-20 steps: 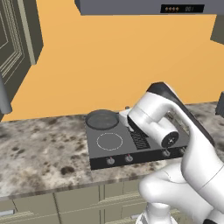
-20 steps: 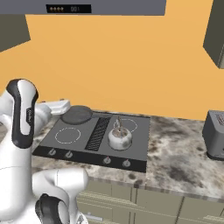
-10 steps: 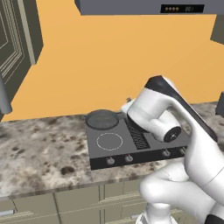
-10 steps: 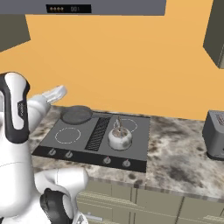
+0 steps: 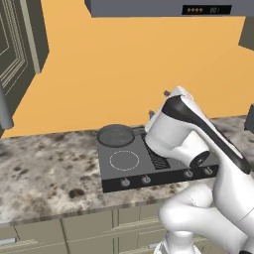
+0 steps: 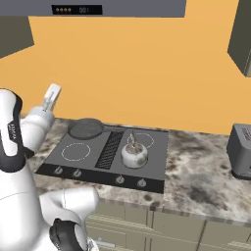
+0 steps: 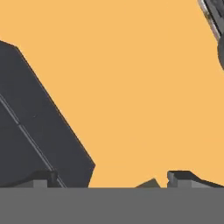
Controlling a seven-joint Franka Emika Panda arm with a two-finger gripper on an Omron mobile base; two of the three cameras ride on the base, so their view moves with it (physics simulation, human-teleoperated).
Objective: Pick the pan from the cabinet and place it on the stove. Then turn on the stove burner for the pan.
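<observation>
The dark grey pan [image 5: 115, 135] [image 6: 85, 127] lies flat on the rear left of the black stove [image 5: 163, 168] [image 6: 157, 164], covering the stove burner beneath it. My gripper [image 6: 52, 90] [image 7: 112, 177] is up in the air to the left of the pan and well above it, pointing up at the orange wall. It is open, with its two fingertips [image 7: 43, 177] far apart and nothing between them. The cabinet [image 5: 15, 54] with its grey bar handle [image 5: 5, 111] stands at the far left.
A metal kettle [image 6: 134, 153] sits on the stove's right half. A row of knobs [image 5: 125, 182] [image 6: 59, 170] runs along the stove's front. A toaster [image 6: 241, 152] stands at the right on the speckled counter [image 5: 44, 173]. The range hood [image 6: 98, 7] hangs overhead.
My hand has risen and swung away from the pan toward the wall, its jaws staying wide. The pan has stayed on the stove.
</observation>
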